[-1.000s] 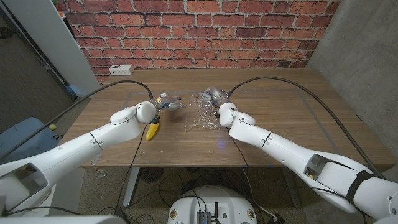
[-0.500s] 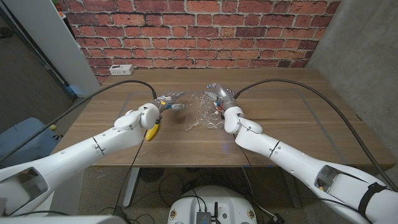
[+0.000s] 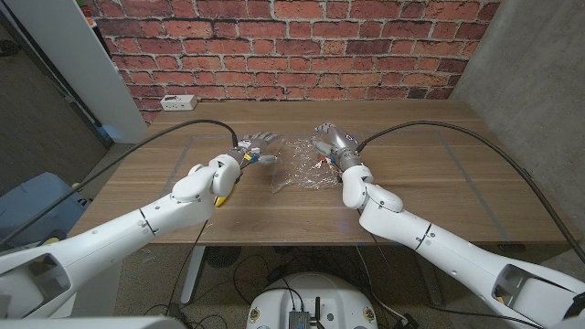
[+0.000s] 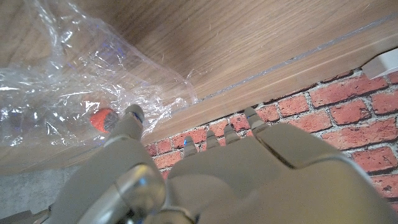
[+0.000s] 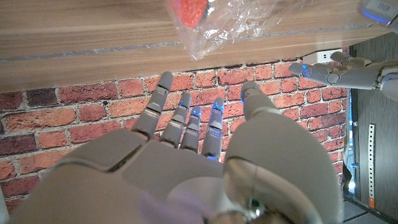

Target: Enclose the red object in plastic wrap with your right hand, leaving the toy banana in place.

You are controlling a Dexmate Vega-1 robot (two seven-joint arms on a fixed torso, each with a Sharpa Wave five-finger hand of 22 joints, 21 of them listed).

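A crumpled sheet of clear plastic wrap (image 3: 300, 166) lies mid-table, with a small red object (image 3: 321, 164) showing at its right side. In the wrist views the red object (image 4: 102, 118) (image 5: 189, 9) sits under the film (image 4: 56, 81) (image 5: 239, 22). My right hand (image 3: 333, 141) hovers over the wrap's far right corner, fingers spread and holding nothing; its palm shows in its own view (image 5: 186, 165). My left hand (image 3: 255, 146) is open beside the wrap's left edge (image 4: 205, 174). The toy banana (image 3: 219, 194) lies under my left forearm, mostly hidden.
A white power strip (image 3: 177, 101) lies at the table's far left edge, in front of the brick wall (image 3: 302, 37). The table's far edge runs just beyond both hands. Bare wood (image 3: 430, 164) stretches to the right of the wrap.
Both arms have shifted to the right. My right hand has risen a little over the wrap's far right corner. My left hand has moved a little right and up.
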